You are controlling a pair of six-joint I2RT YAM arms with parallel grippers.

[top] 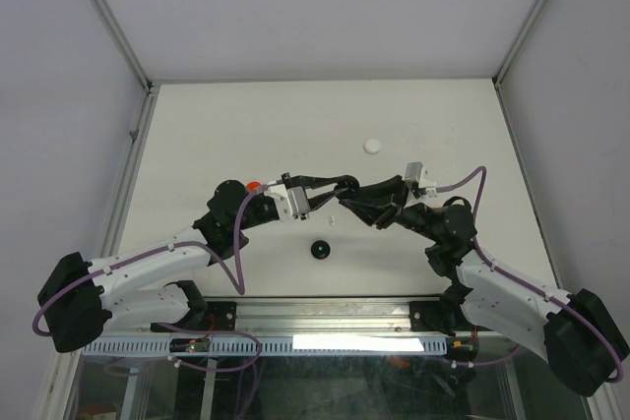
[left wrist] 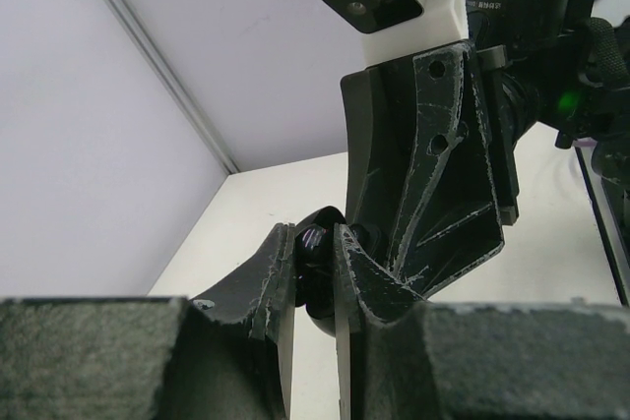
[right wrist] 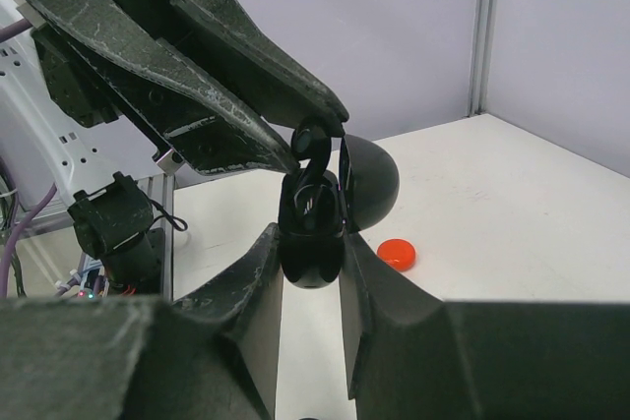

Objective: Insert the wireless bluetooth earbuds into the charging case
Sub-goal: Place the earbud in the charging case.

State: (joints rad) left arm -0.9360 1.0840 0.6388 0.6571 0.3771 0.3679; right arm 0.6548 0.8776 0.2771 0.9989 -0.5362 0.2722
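Note:
My two grippers meet above the middle of the table. The right gripper [right wrist: 311, 235] is shut on the black charging case [right wrist: 311, 253], whose lid [right wrist: 372, 179] stands open behind it. From the upper left, the left gripper [left wrist: 315, 235] is shut on a black earbud [right wrist: 313, 141], held at the case's open mouth with its stem pointing down into it. In the left wrist view the earbud [left wrist: 317, 248] shows as a glossy black lump pinched between the fingertips. From the top view the left gripper [top: 340, 189] and right gripper [top: 360, 196] hide the case and the bud.
A red round disc [top: 253, 186] lies beside the left arm's wrist; it is the red disc [right wrist: 396, 254] behind the case. A white disc [top: 372, 146] lies farther back, a black disc [top: 320, 249] near the front. A tiny white piece [top: 333, 219] lies under the grippers.

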